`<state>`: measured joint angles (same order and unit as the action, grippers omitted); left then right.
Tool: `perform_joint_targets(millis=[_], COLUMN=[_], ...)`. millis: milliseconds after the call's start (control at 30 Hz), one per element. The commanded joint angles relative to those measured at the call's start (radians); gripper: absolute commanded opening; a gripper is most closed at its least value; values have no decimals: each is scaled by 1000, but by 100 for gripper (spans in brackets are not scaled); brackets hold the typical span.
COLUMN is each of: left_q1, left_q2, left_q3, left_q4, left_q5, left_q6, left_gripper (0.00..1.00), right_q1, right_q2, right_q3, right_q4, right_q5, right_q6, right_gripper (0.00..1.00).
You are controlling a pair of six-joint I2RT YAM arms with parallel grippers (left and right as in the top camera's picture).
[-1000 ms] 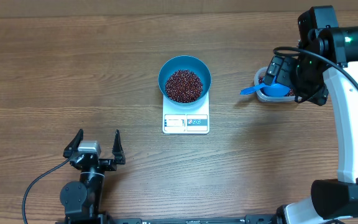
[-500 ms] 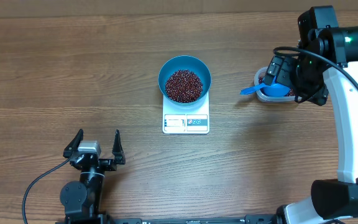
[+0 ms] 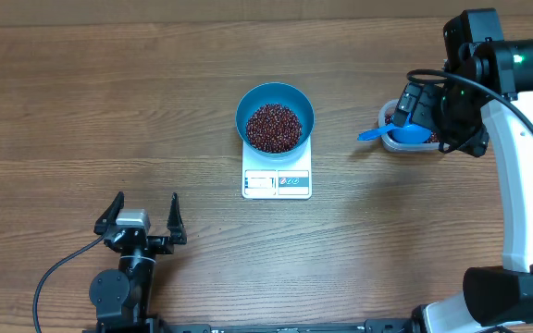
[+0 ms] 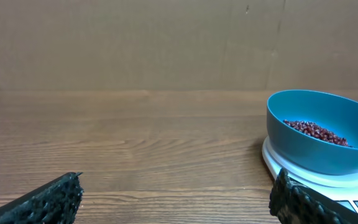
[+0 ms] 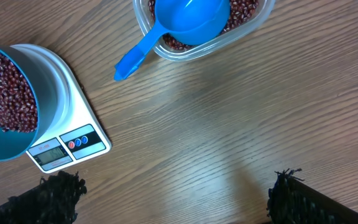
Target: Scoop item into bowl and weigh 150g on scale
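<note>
A wooden table (image 3: pixel 109 111), its grain running left to right, fills the overhead view. Towards its right side sits a clear tub (image 5: pixel 185 53) with rounded corners. A blue scoop (image 5: pixel 188 18) lies in it, cup inside, handle sticking out over the rim (the tip hangs above bare wood). Behind the table stands a plain brown wall (image 4: pixel 166 43).

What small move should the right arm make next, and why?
Probably lift the right gripper away from the tub. Its jaws are open, the scoop lies unheld in the tub, and the bowl on the scale already holds a heap of beans. The display is unreadable, so that's a guess.
</note>
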<state>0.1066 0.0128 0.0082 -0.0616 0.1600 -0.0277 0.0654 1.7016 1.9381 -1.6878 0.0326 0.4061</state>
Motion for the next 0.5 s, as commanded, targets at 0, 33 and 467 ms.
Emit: perform_joint_targets(millis=[0, 33, 467], left_q1=[4, 4, 4], left_q2=[-9, -9, -9], left_q3=[-3, -3, -3], left_q4=[-4, -4, -4], left_q5=[-7, -7, -7], left_q6=[-13, -13, -13], left_gripper=[100, 100, 100], right_q1=[-5, -5, -4], right_q2=[-19, -19, -33], right_q3=[19, 19, -12], right_q4=[3, 3, 109], right_q5=[-2, -1, 9], right_q6=[-15, -15, -11], right_gripper=[100, 100, 100])
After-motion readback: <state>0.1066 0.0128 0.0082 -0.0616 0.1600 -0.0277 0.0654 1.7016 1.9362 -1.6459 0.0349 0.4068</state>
